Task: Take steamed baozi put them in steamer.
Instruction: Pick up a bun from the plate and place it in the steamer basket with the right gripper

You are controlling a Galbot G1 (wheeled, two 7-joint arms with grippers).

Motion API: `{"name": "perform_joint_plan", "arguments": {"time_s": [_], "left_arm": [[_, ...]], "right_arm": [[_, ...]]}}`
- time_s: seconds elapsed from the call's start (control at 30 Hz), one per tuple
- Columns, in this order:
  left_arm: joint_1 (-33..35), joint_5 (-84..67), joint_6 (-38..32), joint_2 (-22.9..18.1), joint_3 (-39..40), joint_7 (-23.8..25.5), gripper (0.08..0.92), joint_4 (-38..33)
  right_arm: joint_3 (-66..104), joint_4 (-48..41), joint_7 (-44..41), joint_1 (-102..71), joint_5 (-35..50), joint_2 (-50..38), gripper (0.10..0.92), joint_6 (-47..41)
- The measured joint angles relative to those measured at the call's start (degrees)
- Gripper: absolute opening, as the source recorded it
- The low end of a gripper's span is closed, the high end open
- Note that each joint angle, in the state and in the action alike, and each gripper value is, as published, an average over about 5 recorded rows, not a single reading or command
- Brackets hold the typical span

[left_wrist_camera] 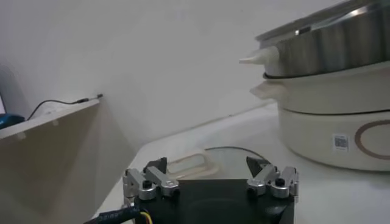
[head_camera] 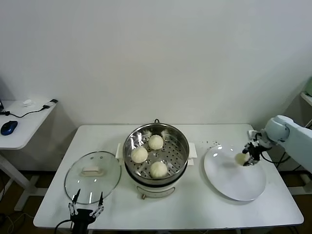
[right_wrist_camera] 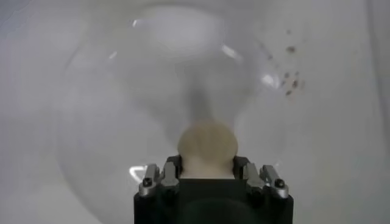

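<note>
Partly hidden by the right pincer, the fourth bun shows only as a pale rounded lump held above the back-right part of the plate. From the right wrist, that bun sits between the pincer's metal fingers, which close on its sides; its lower half is cut off behind them.

Three more buns lie in the steamer, smooth, round and cream-white, on the perforated steel tray: one toward the back, one on the left, one at the front. The pot is round and shiny, set on a cream base with side handles.

A round glass lid with a cream handle lies flat on the white counter, left of the steamer. The left pincer hangs at the counter's near edge just in front of the lid, its fingers spread apart and holding nothing. Small dark specks dot the counter behind the plate.
</note>
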Motion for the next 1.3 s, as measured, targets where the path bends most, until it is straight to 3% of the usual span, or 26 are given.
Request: {"name": "perform_joint_plan", "arguments": {"time_s": [0.23,0.67,0.93,1.3], "left_arm": [[0.07,-0.46,-0.50,0.65,1.08,-0.02,0.823,0.19],[0.48,-0.56,-0.84,1.11,3.52,-0.09,0.823,-0.52],[0.63,-0.62,-0.91,1.12,4.31,-0.16,0.823,-0.69],[1.03,-0.67,-0.89,1.37,4.07,-0.20,0.823,-0.77]], "right_arm": [[-13.73,4.35,1.90,16.86,13.96,3.87,0.560,-3.81],[-32.44,7.87,5.64,37.67,36.65,18.89,0.560,-9.23],[-38.33,9.31,8.55,40.30,42.68,26.50,0.560,-11.77],[-42.41,9.57,11.68,37.44,43.70,32.60,0.560,-13.42]]}}
